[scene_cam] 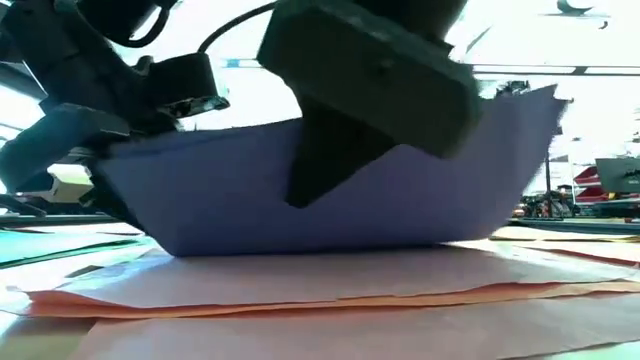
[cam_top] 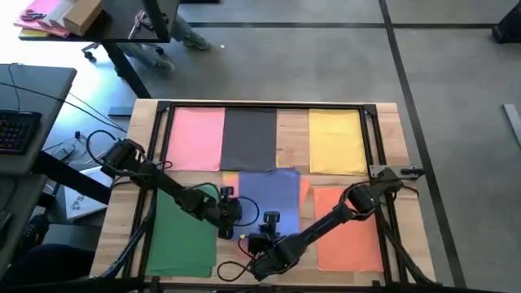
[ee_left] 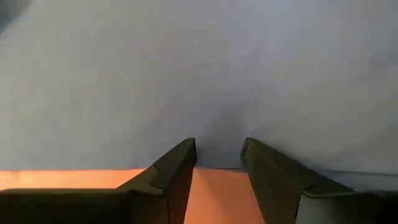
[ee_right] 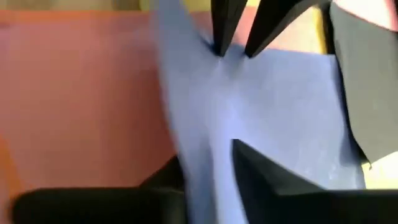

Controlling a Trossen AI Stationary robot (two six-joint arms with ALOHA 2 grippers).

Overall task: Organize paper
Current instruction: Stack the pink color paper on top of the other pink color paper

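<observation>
Centrally, the blue sheet point(cam_top: 273, 191) lies near the front middle of the worktop point(cam_top: 391, 122), partly over the orange sheet point(cam_top: 350, 228). In the low view the blue sheet's near edge is bent up while the rest lies on the sheets below. The left gripper point(cam_top: 230, 213) has its jaws open at one edge of the blue sheet point(ee_left: 199, 81). The right gripper point(cam_top: 264, 244) has its jaws open around the near edge of the same sheet point(ee_right: 280, 112). A green sheet point(cam_top: 181, 232) lies flat at the front left. Along the far row, the pink sheet point(cam_top: 195, 138), dark grey sheet point(cam_top: 249, 138) and yellow sheet point(cam_top: 336, 140) lie side by side.
</observation>
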